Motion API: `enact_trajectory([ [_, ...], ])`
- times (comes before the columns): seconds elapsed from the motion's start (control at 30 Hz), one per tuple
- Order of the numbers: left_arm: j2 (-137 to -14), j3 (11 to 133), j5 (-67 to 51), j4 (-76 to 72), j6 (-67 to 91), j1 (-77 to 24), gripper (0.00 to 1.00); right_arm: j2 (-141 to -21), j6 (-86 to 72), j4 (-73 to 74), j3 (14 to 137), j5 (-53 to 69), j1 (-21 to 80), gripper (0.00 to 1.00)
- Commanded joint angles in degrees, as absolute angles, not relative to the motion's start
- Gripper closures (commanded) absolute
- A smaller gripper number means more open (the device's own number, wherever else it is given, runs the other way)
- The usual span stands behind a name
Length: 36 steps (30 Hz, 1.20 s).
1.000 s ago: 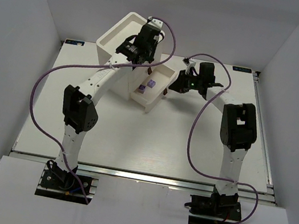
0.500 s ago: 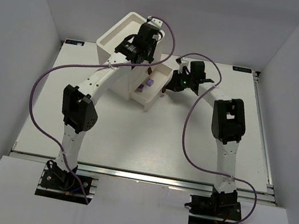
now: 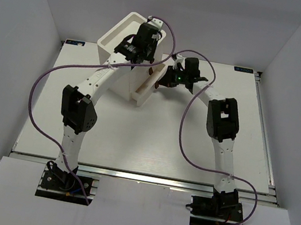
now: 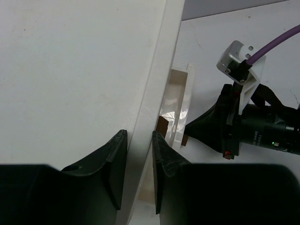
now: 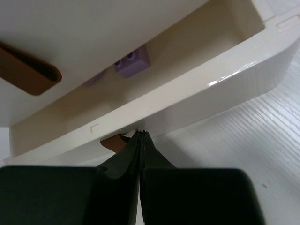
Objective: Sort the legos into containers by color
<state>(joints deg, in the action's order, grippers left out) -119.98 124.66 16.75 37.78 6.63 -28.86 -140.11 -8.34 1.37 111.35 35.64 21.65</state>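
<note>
The left gripper (image 4: 138,140) clamps the side wall of the white cabinet (image 3: 118,28) at the far side of the table (image 3: 163,138). The right gripper (image 5: 141,137) has its fingers pressed together and holds nothing. Its tips touch the front of a slightly open drawer (image 5: 197,101), just right of the brown knob (image 5: 114,143), and a purple lego (image 5: 132,61) lies inside.

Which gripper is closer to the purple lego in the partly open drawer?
Right. The right gripper, shut, has its tips against the front wall of the drawer, with the purple lego just inside. The left gripper clamps the top rim of the cabinet, farther away.
</note>
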Motion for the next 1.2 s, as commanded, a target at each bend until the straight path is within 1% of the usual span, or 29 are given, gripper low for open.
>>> enact_trajectory([
  [0.0, -121.6, 120.9, 10.7, 45.2, 9.1, -29.4, 0.65, -142.0, -13.6, -4.0, 115.6, 38.8, 22.9, 1.0],
  [0.23, -121.5, 120.3, 10.2, 46.0, 9.5, -29.4, 0.65, -146.1, -18.0, -8.0, 117.9, 38.7, 23.7, 1.0],
  [0.43, -122.3, 121.0, 9.2, 47.5, 10.4, -29.4, 0.65, -147.7, -22.4, -15.6, 117.2, 38.8, 24.6, 1.0],
  [0.63, -122.3, 121.8, 9.1, 48.8, 11.1, -29.9, 0.66, -149.7, -23.9, -16.7, 120.3, 38.8, 25.1, 1.0],
  [0.77, -122.4, 122.0, 8.4, 49.2, 11.5, -29.9, 0.66, -150.1, -25.2, -19.9, 119.8, 39.6, 25.1, 0.98],
  [0.87, -122.7, 122.3, 8.6, 49.7, 12.1, -29.9, 0.65, -150.4, -24.5, -18.3, 121.0, 38.7, 25.0, 0.98],
  [0.93, -122.8, 122.7, 9.1, 50.2, 12.4, -29.9, 0.64, -148.5, -23.2, -17.1, 119.0, 37.5, 24.9, 0.98],
  [0.97, -122.8, 123.3, 9.8, 50.4, 12.8, -29.9, 0.62, -147.3, -21.7, -17.0, 117.0, 37.2, 24.7, 0.98],
  [1.0, -122.7, 123.8, 10.5, 50.5, 13.2, -29.9, 0.61, -144.2, -20.8, -17.0, 115.0, 36.7, 24.7, 0.98],
  [1.03, -122.8, 124.2, 11.0, 50.8, 13.4, -29.9, 0.6, -142.5, -19.7, -16.7, 109.9, 35.6, 24.2, 0.97],
  [1.1, -122.4, 125.1, 12.7, 50.9, 14.4, -29.9, 0.56, -136.6, -15.7, -16.3, 104.6, 34.5, 23.2, 0.93],
  [1.13, -122.1, 125.2, 13.2, 50.8, 14.6, -29.9, 0.52, -134.8, -14.5, -16.0, 100.0, 34.4, 22.9, 0.85],
  [1.17, -121.7, 125.5, 13.7, 50.8, 15.3, -29.9, 0.49, -132.9, -12.2, -15.6, 98.0, 34.8, 22.1, 0.79],
])
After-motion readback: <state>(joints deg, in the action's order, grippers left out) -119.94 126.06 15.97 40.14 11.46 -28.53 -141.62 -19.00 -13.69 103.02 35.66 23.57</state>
